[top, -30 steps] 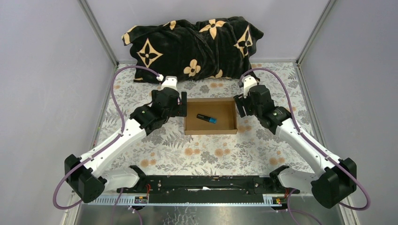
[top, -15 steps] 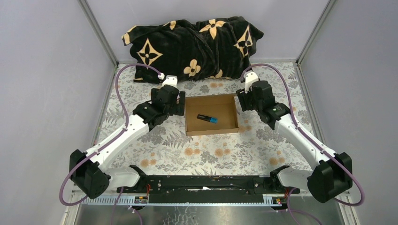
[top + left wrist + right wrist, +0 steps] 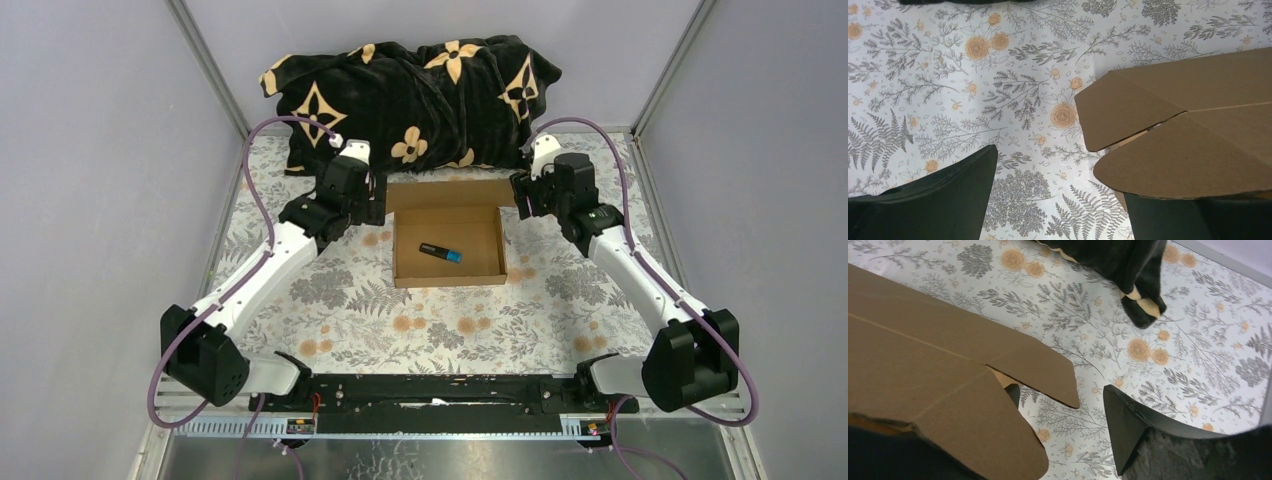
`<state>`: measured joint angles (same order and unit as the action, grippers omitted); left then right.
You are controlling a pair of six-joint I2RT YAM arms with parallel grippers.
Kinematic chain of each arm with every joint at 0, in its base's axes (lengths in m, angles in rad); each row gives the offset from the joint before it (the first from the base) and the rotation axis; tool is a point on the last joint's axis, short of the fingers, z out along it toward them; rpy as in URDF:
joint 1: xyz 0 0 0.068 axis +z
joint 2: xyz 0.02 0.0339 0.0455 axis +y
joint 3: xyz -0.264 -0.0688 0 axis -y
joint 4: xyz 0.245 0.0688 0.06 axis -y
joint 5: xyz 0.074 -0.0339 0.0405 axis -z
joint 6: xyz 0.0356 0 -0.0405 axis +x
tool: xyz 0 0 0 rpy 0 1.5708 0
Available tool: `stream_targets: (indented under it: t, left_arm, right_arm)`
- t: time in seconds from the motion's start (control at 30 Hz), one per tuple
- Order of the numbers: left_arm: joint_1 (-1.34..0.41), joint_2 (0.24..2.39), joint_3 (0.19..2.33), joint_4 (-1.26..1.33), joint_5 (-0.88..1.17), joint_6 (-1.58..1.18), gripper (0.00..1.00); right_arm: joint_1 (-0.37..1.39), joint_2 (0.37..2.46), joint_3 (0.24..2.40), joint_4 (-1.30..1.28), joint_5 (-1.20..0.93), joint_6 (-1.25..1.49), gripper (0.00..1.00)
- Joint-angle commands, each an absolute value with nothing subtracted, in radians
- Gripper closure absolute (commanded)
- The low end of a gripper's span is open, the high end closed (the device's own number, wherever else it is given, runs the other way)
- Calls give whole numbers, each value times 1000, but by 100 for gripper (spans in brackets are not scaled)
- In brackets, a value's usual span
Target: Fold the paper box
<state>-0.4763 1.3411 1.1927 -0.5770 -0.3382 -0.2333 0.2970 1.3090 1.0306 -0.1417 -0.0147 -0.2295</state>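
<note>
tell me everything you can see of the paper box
The paper box is plain brown corrugated cardboard: a shallow open tray on the floral cloth, its lid flap with rounded side tabs open at the far edge. A small black-and-blue object lies inside. The left claw and right claw, both open, flank its tabs.

A floral tablecloth [image 3: 420, 320], pale with grey ferns and orange blossoms, covers the whole table. At 12 o'clock a black plush cushion [image 3: 420, 95] with tan four-petal flowers and star shapes lies along the far edge, spanning most of its width. One dark corner with a tan tip hangs onto the cloth at about 1 o'clock. Just toward 12 o'clock from the middle lies a small black stick with a blue end [image 3: 440, 252], the blue end pointing to about 4 o'clock. Plain grey walls [image 3: 90, 150] stand at 9 and 3 o'clock, with slanting metal posts [image 3: 210, 70] at 11 and 1. A black rail [image 3: 440, 390] runs along 6 o'clock.
</note>
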Motion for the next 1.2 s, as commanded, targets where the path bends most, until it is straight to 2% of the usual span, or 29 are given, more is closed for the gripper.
stream_targets:
  t: [0.0,0.13,0.5,0.67,0.97,1.17]
  left_arm:
    - [-448,1369,1250,-527,-265,-173,6]
    - [-429,1375,1251,-505,-204,-150,6]
    - [-386,1357,1214,-466,-111,-134,7]
    - [-380,1364,1222,-467,-104,-132,14]
    - [-368,1363,1239,-470,-83,-132,29]
    - [-366,1371,1250,-470,-74,-137,35]
  right_arm:
    - [277,1335,1093,-86,-147,-238,32]
    - [273,1362,1112,-97,-185,-241,43]
    - [267,1338,1149,-99,-203,-229,47]
    - [267,1341,1162,-112,-207,-226,51]
    - [265,1327,1155,-112,-214,-221,53]
    - [265,1320,1159,-107,-218,-220,55]
